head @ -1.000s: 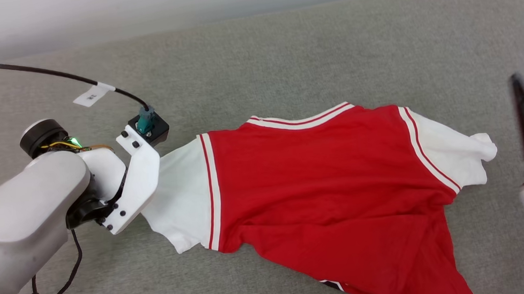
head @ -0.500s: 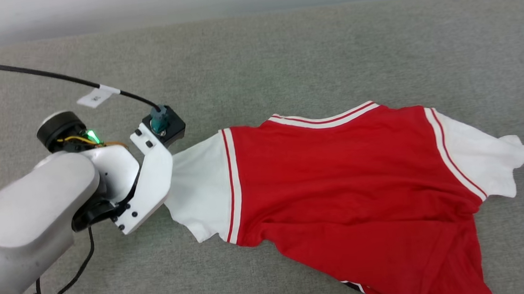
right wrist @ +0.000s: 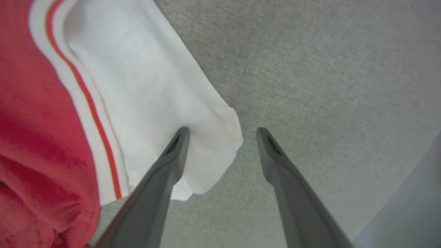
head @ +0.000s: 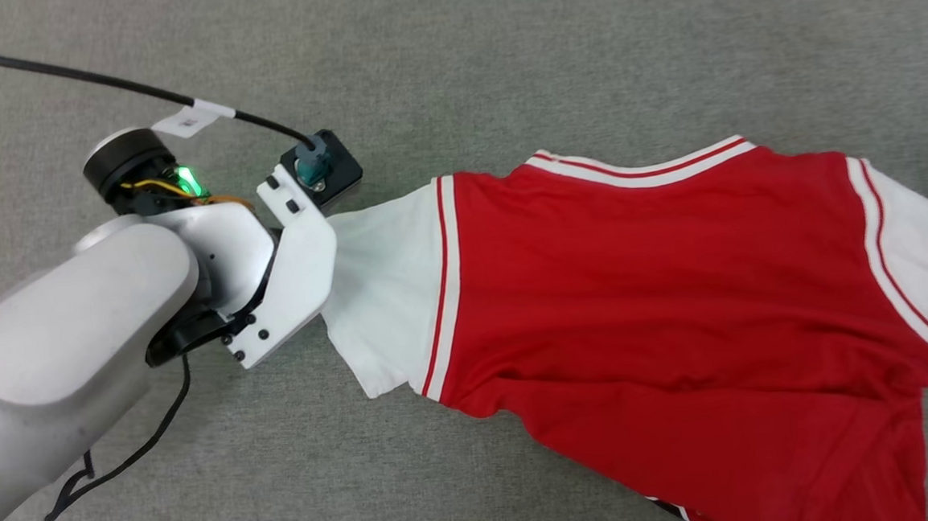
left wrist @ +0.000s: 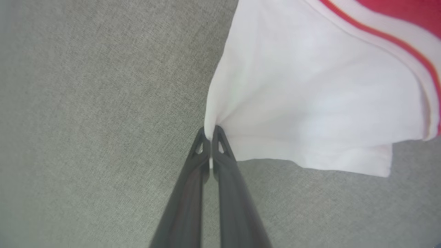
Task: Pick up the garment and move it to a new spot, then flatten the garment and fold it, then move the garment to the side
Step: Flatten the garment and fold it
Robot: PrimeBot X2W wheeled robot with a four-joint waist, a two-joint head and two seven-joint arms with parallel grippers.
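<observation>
At left sleeve [left wrist: 310,86]: left claw [left wrist: 210,132] clamped on garment [head: 659,281], apparently tensioning it.
Right sleeve [right wrist: 137,86]: right claw [right wrist: 222,131] apart, seemingly ready to pinch.

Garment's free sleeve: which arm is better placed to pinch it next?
Right. The right gripper is open, one finger over the garment's free sleeve; the left gripper is shut on the opposite sleeve, so occupied.
</observation>
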